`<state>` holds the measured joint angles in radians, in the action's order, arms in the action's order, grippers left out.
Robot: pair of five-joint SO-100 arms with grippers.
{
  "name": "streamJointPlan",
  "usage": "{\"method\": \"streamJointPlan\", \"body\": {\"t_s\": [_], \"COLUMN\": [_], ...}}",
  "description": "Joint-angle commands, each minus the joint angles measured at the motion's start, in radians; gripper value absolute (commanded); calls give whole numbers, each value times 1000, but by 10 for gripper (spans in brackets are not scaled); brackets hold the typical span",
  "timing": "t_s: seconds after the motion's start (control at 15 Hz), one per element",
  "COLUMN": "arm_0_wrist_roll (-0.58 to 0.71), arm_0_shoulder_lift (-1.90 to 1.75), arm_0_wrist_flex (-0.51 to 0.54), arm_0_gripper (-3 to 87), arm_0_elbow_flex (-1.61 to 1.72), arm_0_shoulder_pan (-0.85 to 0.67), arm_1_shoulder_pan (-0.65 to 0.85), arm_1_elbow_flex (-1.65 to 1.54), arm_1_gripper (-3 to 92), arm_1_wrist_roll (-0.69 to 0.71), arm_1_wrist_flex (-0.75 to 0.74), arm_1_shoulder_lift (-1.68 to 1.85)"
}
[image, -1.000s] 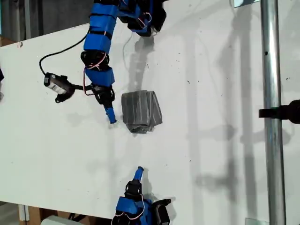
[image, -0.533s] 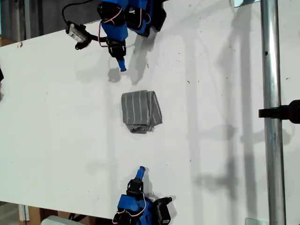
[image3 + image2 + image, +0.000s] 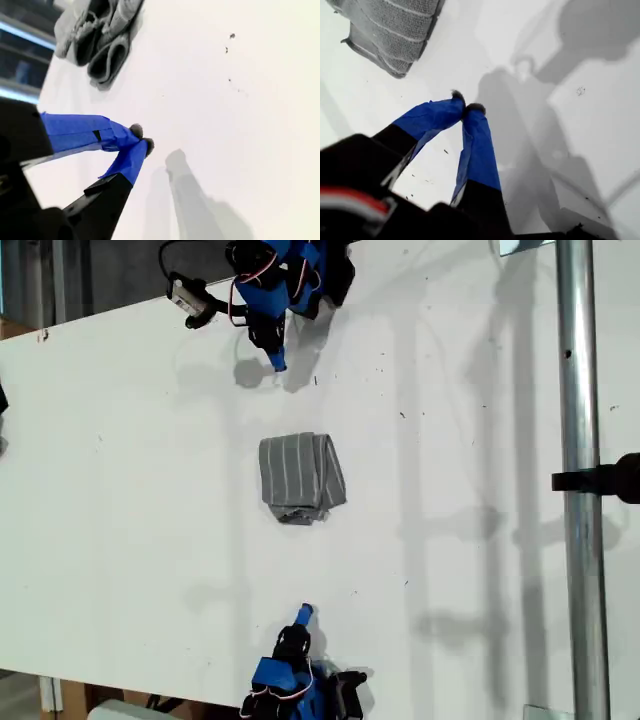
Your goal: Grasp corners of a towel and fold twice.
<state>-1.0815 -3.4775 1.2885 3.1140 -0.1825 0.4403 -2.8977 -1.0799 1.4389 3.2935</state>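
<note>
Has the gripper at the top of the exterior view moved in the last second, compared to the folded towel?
Yes. That gripper was beside the towel a second ago; now it has pulled back toward the exterior view's top edge, well clear of the towel, which has stayed put.

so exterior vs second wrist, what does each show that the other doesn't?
Exterior only: both arms pulled back to opposite table edges, the metal pole on its right, and the towel's striped top.

Second wrist only: my second gripper close up, fingertips together and holding nothing, plus the towel's layered fold ends.

Both: the folded towel lying alone on the white table, untouched by either gripper.
</note>
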Motion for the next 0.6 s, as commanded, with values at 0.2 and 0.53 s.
{"method": "streamJointPlan", "body": {"t_s": [0.2, 0.53], "arm_0_wrist_roll": [135, 135], "arm_0_shoulder_lift": [-2, -2], "arm_0_wrist_flex": [0, 0], "arm_0_gripper": [-23, -23], "arm_0_elbow_flex": [6, 6], "arm_0_shoulder_pan": [0, -2], "arm_1_shoulder_pan": [-15, -20], "arm_1_elbow_flex": [5, 5], "arm_1_gripper": [9, 9], "arm_1_wrist_roll": [3, 3], "arm_1_wrist_flex": [11, 11], "arm_1_shoulder_lift": [-5, -5]}}
